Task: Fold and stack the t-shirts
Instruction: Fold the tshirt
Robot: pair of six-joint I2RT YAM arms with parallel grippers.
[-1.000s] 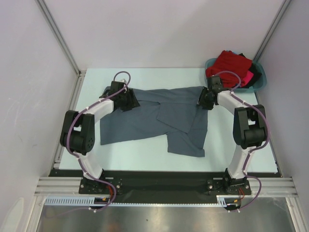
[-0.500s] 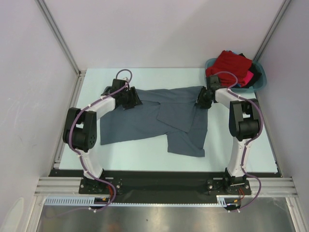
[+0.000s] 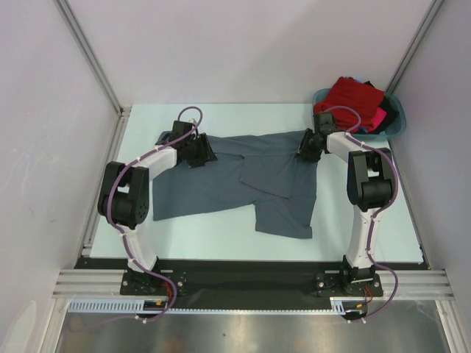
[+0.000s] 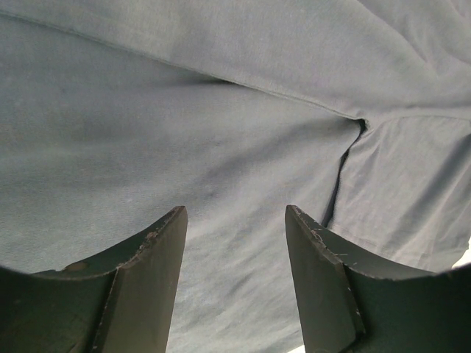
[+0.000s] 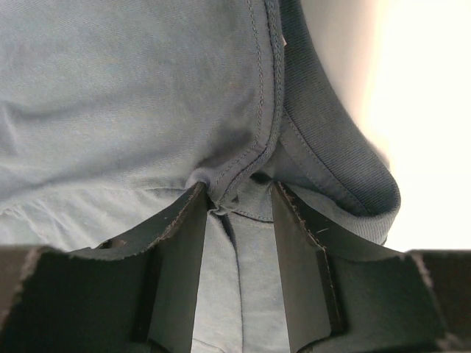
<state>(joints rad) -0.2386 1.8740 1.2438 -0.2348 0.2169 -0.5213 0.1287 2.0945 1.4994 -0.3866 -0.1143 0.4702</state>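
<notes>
Left claw (image 4: 234, 213) apart over grey t-shirt (image 3: 221, 184), right claw (image 5: 235, 195) apart around its collar (image 5: 331, 169), wrist views only

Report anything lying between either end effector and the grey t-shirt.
Nothing visible does. The left end effector, open, sits right over flat cloth of the grey t-shirt. The right end effector has the collar seam bunched between its fingers. The teal basin stands off to the right, apart from both.

slate-grey t-shirt (image 3: 221, 187), red t-shirt (image 3: 353, 94), pink t-shirt (image 3: 378, 119), teal basin (image 3: 398, 125)
</notes>
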